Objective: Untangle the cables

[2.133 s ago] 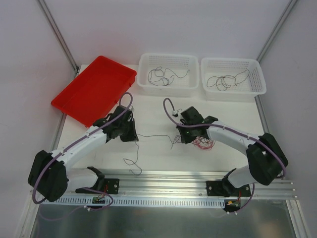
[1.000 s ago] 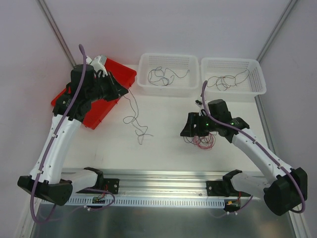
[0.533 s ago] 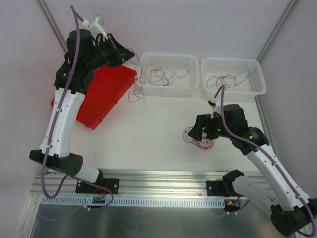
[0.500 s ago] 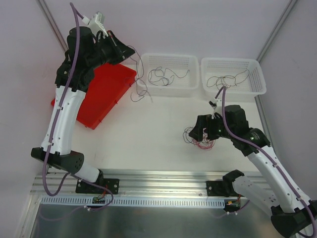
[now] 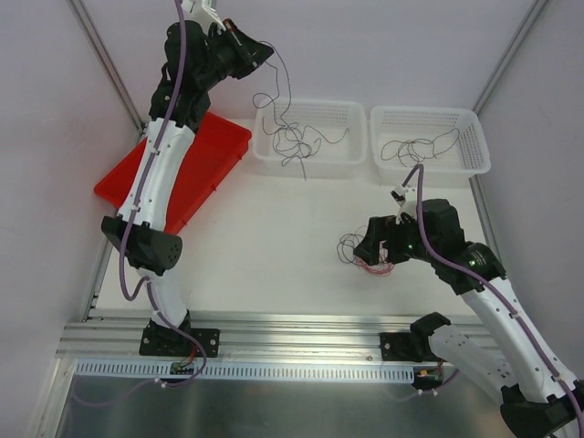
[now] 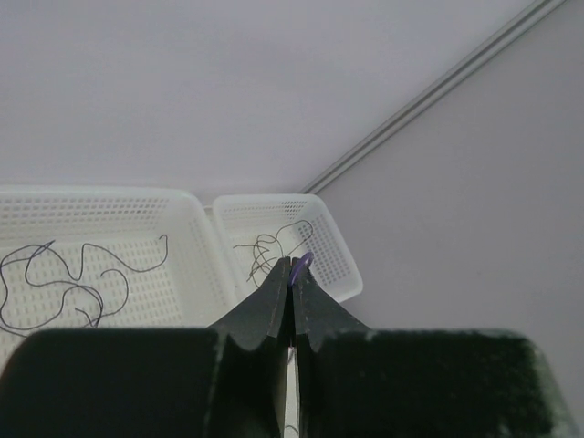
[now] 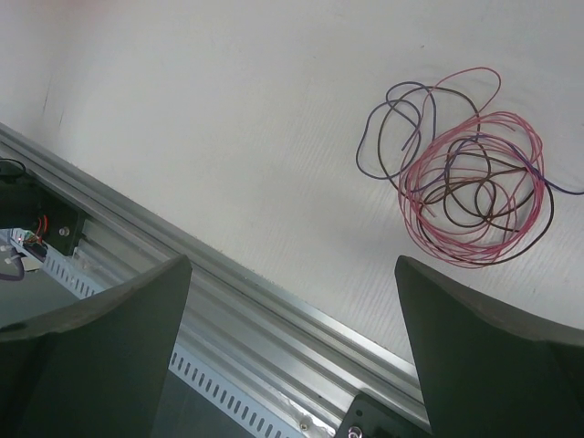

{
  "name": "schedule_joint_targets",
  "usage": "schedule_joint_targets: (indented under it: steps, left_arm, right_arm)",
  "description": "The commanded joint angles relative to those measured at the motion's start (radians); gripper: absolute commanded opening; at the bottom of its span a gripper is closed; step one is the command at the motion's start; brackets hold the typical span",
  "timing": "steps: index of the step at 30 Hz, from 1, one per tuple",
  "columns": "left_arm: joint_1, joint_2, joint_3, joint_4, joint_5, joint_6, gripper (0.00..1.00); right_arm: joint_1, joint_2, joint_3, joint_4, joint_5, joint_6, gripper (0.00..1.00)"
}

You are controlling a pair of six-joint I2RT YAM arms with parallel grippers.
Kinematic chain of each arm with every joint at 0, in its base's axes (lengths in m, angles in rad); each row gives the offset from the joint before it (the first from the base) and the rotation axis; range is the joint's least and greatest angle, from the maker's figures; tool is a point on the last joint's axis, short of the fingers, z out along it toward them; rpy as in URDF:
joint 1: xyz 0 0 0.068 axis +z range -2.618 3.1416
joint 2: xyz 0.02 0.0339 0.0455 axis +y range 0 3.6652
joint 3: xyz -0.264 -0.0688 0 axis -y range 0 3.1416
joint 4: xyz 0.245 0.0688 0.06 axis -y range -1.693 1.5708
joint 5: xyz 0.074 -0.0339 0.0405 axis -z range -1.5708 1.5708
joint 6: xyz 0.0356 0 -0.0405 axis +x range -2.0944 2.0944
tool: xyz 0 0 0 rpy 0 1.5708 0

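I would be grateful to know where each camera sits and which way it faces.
Top external: above and behind the bases, looking down on the table; left arm and right arm show.
Left wrist: on the raised left gripper, facing two white baskets; shut fingers pinch a thin cable.
Right wrist: on the right gripper, looking down at the pink-and-dark cable tangle; open fingers show below it.
Shared: baskets in top and left wrist; tangle in top and right wrist.

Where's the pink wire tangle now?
Top view: tangle of thin pink and dark wires lies on the white table, right of centre, by the right gripper.
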Motion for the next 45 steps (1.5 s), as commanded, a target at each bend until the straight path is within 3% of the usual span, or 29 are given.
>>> schedule_joint_targets:
  steps: [1, 14, 20, 23, 25, 28, 29, 32, 36, 39, 45]
  left_arm:
    - [-0.009, 0.037, 0.030, 0.180, -0.010, -0.007, 0.00]
    - [-0.009, 0.253, 0.037, 0.429, -0.072, 0.059, 0.00]
    - [-0.009, 0.361, -0.073, 0.590, -0.114, 0.092, 0.00]
    - [-0.009, 0.413, -0.111, 0.576, -0.129, 0.144, 0.02]
    - [-0.009, 0.430, -0.113, 0.537, -0.113, 0.157, 0.12]
    - [-0.009, 0.387, -0.180, 0.526, -0.083, 0.157, 0.40]
    - [-0.012, 0.367, -0.222, 0.524, -0.067, 0.158, 0.54]
    - [-0.021, 0.275, -0.304, 0.526, -0.056, 0.189, 0.67]
    - [-0.047, 0.098, -0.409, 0.469, -0.047, 0.218, 0.93]
    - [-0.067, -0.004, -0.513, 0.402, -0.056, 0.212, 0.99]
    - [-0.156, -0.315, -0.848, 0.291, -0.109, 0.227, 0.99]
  right_arm:
    - [0.001, 0.008, -0.006, -0.003, 0.001, -0.025, 1.00]
    - [0.000, 0.078, -0.032, 0.033, -0.024, -0.033, 1.00]
    - [-0.002, 0.096, -0.055, 0.038, -0.018, -0.033, 1.00]
    - [-0.002, 0.101, -0.067, 0.043, -0.018, -0.034, 1.00]
    - [-0.002, 0.099, -0.069, 0.046, -0.022, -0.033, 1.00]
    - [-0.002, 0.102, -0.073, 0.046, -0.012, -0.033, 1.00]
    - [0.000, 0.102, -0.073, 0.038, 0.016, -0.033, 1.00]
    - [-0.002, 0.107, -0.069, 0.021, 0.075, -0.033, 1.00]
    - [-0.014, 0.123, -0.058, 0.011, 0.129, -0.002, 1.00]
    - [-0.042, 0.146, -0.058, 0.004, 0.165, 0.027, 1.00]
    - [-0.095, 0.219, -0.096, 0.056, 0.217, 0.113, 0.94]
